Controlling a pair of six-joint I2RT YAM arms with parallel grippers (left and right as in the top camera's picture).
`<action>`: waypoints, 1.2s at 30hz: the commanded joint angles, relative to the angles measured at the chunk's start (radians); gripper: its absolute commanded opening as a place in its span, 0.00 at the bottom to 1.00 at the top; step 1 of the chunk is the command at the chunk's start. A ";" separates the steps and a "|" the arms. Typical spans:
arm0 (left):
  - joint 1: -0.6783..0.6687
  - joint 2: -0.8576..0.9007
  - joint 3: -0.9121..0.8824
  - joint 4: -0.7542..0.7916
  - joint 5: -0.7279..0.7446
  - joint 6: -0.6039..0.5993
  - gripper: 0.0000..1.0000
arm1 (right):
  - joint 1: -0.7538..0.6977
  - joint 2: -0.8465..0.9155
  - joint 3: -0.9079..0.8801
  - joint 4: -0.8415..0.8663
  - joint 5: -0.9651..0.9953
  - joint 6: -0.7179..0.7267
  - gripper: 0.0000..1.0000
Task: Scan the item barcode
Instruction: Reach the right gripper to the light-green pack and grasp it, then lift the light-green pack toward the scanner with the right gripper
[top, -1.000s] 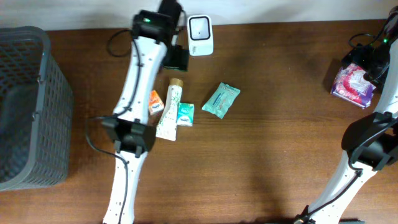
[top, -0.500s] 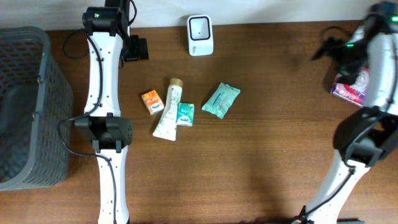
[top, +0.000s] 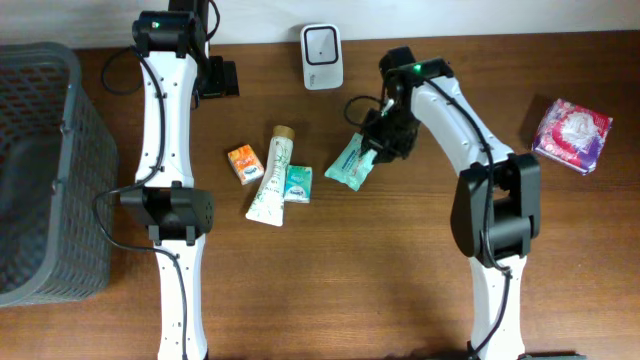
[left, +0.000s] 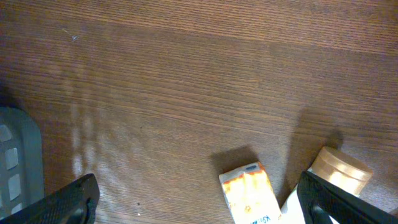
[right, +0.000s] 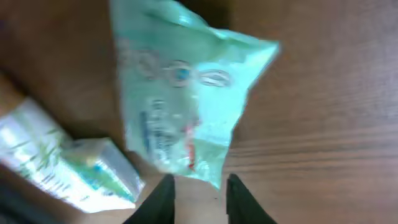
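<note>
Overhead: right arm (top: 455, 100), no longer at the right edge, now reaches the pouch (top: 352, 165) at bench (top: 420, 260) centre; right fingers (right: 163, 200) are nearly closed at its edge, grip unclear; left fingers (left: 69, 200) are wide open, empty.

— What can you see on the brown wooden bench (top: 380, 270)?
— Look left. You have a big grey basket (top: 90, 190) there, with lots of little holes in its sides.
— And in the middle?
— You can see three small things close together. A little orange box (top: 245, 164) lies on the left. A long white tube (top: 272, 180) with a tan cap lies just beside it. A small green box (top: 298, 184) touches the tube's other side.
— Anything on the right?
— Yes. You have a pink and purple packet (top: 571, 134) lying well apart from the rest, near the right edge.
</note>
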 joint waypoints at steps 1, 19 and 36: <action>0.007 -0.032 -0.005 -0.005 -0.011 0.002 0.99 | 0.010 -0.009 -0.099 0.055 0.085 0.119 0.12; 0.007 -0.032 -0.005 0.023 -0.010 0.001 0.99 | -0.003 -0.009 -0.030 0.314 -0.121 -0.456 0.98; 0.007 -0.032 -0.005 0.048 -0.011 0.001 0.99 | 0.087 -0.007 -0.289 0.550 -0.078 -0.451 0.04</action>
